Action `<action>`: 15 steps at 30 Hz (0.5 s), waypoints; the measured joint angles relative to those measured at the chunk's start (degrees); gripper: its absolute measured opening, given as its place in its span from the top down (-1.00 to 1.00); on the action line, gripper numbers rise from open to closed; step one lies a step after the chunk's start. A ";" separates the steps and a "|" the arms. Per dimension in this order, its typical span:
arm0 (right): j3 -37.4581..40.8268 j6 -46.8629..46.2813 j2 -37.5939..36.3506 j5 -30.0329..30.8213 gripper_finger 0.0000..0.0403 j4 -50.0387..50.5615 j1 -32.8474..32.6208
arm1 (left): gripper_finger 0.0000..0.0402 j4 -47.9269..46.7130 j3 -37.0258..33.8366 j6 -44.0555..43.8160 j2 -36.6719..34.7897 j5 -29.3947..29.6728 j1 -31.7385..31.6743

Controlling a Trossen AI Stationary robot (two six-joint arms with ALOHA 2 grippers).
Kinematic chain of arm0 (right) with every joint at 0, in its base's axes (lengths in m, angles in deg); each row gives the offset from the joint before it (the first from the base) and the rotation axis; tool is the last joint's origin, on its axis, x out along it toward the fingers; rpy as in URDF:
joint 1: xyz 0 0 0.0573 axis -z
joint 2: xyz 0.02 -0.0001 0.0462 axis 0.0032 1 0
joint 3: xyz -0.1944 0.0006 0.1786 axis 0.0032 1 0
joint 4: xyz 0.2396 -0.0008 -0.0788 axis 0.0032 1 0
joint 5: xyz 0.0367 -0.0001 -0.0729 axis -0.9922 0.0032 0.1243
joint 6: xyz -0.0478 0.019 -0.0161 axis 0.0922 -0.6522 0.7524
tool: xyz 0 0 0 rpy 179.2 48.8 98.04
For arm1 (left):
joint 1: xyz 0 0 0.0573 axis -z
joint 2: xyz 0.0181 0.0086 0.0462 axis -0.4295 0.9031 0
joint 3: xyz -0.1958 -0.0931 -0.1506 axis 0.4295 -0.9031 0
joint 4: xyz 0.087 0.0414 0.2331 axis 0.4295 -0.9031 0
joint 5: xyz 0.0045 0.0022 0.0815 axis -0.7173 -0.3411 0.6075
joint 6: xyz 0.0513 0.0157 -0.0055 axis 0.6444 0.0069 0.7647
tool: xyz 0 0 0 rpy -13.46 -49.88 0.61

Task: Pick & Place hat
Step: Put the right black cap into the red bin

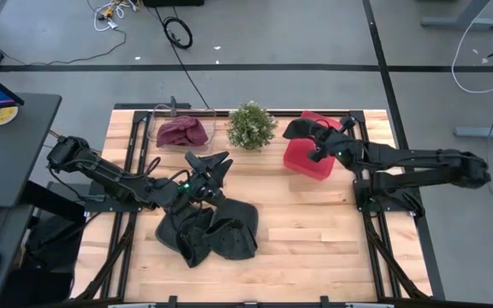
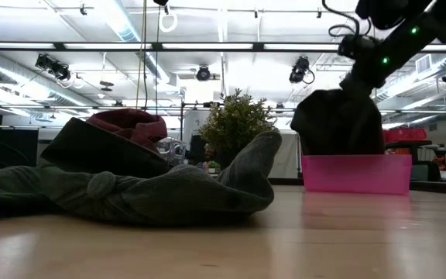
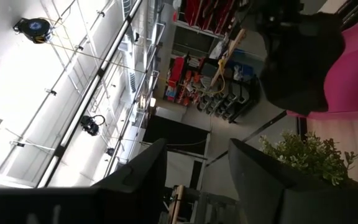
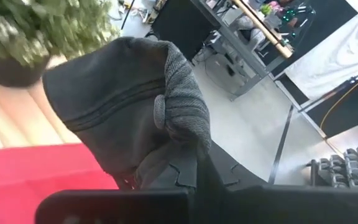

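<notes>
In the high view, a pile of dark hats (image 1: 208, 233) lies at the lower centre of the wooden table (image 1: 315, 231). Just above it is the left gripper (image 1: 215, 162), its fingers apart and holding nothing. Farther up, right of the small plant (image 1: 251, 126), the right gripper (image 1: 315, 137) is clamped on a dark hat (image 1: 299, 128) over the pink bin (image 1: 308, 160). A clear tray with a maroon hat (image 1: 182, 132) sits at the upper left.

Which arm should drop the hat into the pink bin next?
Right. Its end effector already holds a dark hat hanging over the pink bin. The left end effector is open above the hat pile, away from the bin.
</notes>
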 joint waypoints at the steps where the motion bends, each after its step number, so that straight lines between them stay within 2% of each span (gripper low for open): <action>1: 0.56 1.06 -0.01 -0.91 0.99 -0.67 1.22 | 0.12 0.00 -0.01 0.02 0.00 0.00 0.00; 6: 2.84 4.97 0.00 -6.50 0.99 -3.05 6.61 | 0.12 0.00 0.00 0.02 0.00 -0.02 0.00; 10: 4.94 6.39 0.00 -6.11 1.00 -4.34 8.93 | 0.12 0.00 0.00 0.02 0.00 -0.02 -0.01; 15: 9.00 7.92 0.00 -7.80 1.00 -12.39 10.50 | 0.12 0.00 0.00 0.02 0.00 -0.46 -0.25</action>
